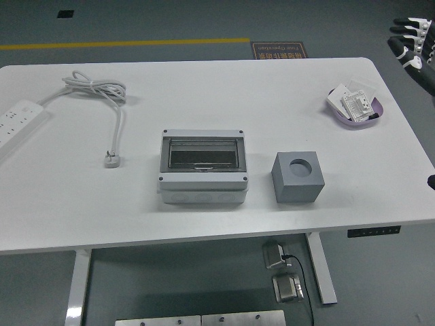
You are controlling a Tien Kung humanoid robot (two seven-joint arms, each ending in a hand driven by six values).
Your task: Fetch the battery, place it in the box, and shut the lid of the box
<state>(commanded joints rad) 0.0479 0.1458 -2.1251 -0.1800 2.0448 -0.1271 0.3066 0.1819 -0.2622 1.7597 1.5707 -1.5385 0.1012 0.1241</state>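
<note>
A grey box point(202, 166) with a dark see-through lid stands at the table's middle; the lid lies flat on it. A purple dish point(355, 109) at the far right holds small white parts; I cannot tell which one is the battery. My right hand point(411, 39) shows only at the picture's top right edge, beyond the table's corner, to the right of the dish and apart from it. Its black-and-white fingers are spread and hold nothing. My left arm is out of view.
A grey cube point(298, 176) with a round hole on top stands just right of the box. A white power strip point(17, 122) lies at the left edge, its cable coiled and its plug point(111, 159) left of the box. A black robot part point(431, 181) shows at the right edge.
</note>
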